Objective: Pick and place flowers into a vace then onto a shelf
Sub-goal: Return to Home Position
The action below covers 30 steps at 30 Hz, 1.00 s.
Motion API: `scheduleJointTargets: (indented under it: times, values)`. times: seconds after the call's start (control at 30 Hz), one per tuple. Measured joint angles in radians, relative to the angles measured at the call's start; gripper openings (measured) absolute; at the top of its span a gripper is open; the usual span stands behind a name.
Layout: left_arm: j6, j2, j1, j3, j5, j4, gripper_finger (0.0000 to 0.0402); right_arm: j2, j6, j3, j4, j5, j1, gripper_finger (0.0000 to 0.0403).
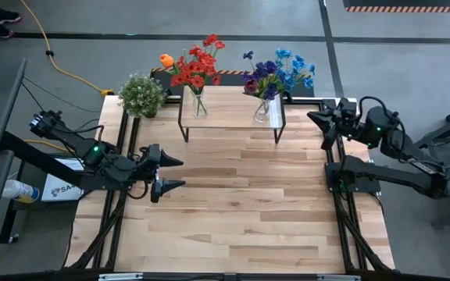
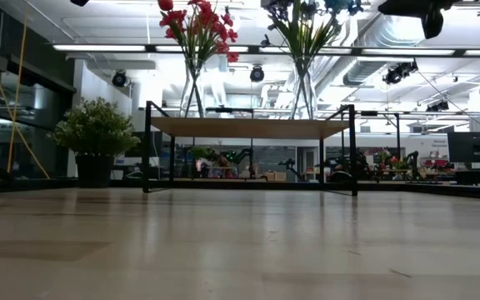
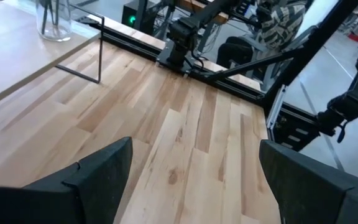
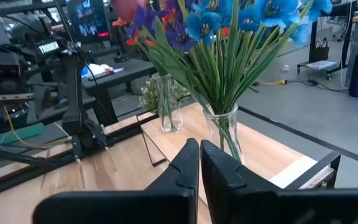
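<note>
The shelf [image 1: 233, 117] stands at the table's far middle on its thin black legs. Two clear vases stand upright on its top. The left vase [image 1: 199, 105] holds red flowers [image 1: 198, 66] and an orange bloom. The right vase [image 1: 266, 111] holds blue and purple flowers [image 1: 283, 74], which stand close before me in the right wrist view [image 4: 241, 18]. My right gripper [image 1: 312, 117] is shut and empty, just off the shelf's right end [image 4: 199, 155]. My left gripper [image 1: 181, 173] hangs open over the table's left middle [image 3: 194, 180], holding nothing.
A bushy potted plant [image 1: 141, 95] stands at the table's far left corner, beside the shelf. The bare wood tabletop [image 1: 241, 211] stretches from the shelf to the near edge. A bottle [image 1: 18, 190] lies on the floor by the side bench left of the table.
</note>
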Motion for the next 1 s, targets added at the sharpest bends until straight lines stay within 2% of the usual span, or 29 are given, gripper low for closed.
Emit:
scheduleJointTargets:
  times: [0.13, 0.3, 0.47, 0.73, 0.87, 1.0]
  values:
    - [0.0, 0.0, 0.0, 0.0, -0.009, 0.0, 0.0381, -0.012, 0.032, 0.0, 0.0, 0.001, 0.0, 0.0016]
    - [0.0, 0.0, 0.0, 0.0, -0.022, 0.0, 0.0381, -0.017, 0.054, 0.0, 0.0, 0.004, 0.0, 0.0003]
    - [0.023, 0.0, 0.0, 0.0, -0.146, -0.001, 0.0381, -0.017, 0.077, 0.0, 0.018, 0.0, 0.0, 0.0002]
    - [0.123, 0.0, 0.0, 0.0, -0.221, -0.003, 0.0381, -0.017, 0.08, 0.0, 0.023, -0.04, 0.0, 0.0002]
    - [0.122, 0.001, 0.0, 0.0, -0.346, -0.003, 0.0381, -0.017, 0.082, 0.0, 0.023, -0.042, 0.0, 0.0001]
    - [0.053, -0.006, 0.0, 0.0, -0.463, -0.005, 0.0381, -0.017, 0.079, 0.0, 0.022, -0.043, 0.0, 0.0001]
